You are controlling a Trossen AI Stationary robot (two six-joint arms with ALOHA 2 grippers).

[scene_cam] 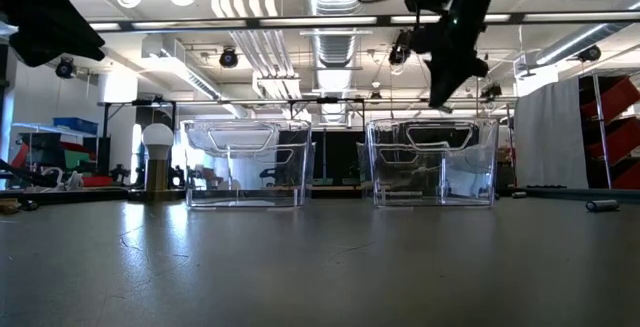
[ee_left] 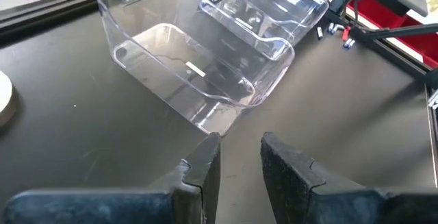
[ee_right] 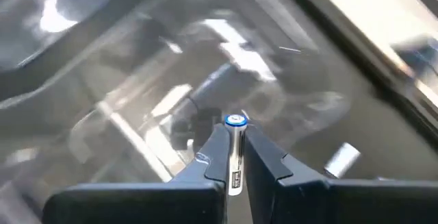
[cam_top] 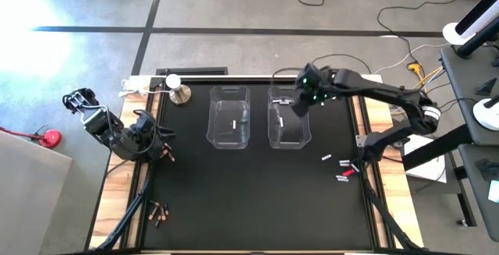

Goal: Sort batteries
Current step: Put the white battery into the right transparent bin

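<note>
From above, the right hand (cam_top: 299, 107) is seen over the right bin (cam_top: 289, 117), the left hand (cam_top: 160, 147) parked at the surface's (cam_top: 257, 200) left edge; in the right wrist view, a silver battery (ee_right: 235, 152) is clamped upright; in the left wrist view, that hand's fingers (ee_left: 205, 166) are slightly apart, empty.

Grey concrete floor (cam_top: 234, 5) crossed by dark tape lines; exposed ceiling ducts (scene_cam: 335, 7) (brightly lit) overhead.

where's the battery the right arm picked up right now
It is pinched in the right gripper, a silver battery held above the right-hand clear bin, as the high view shows.
</note>
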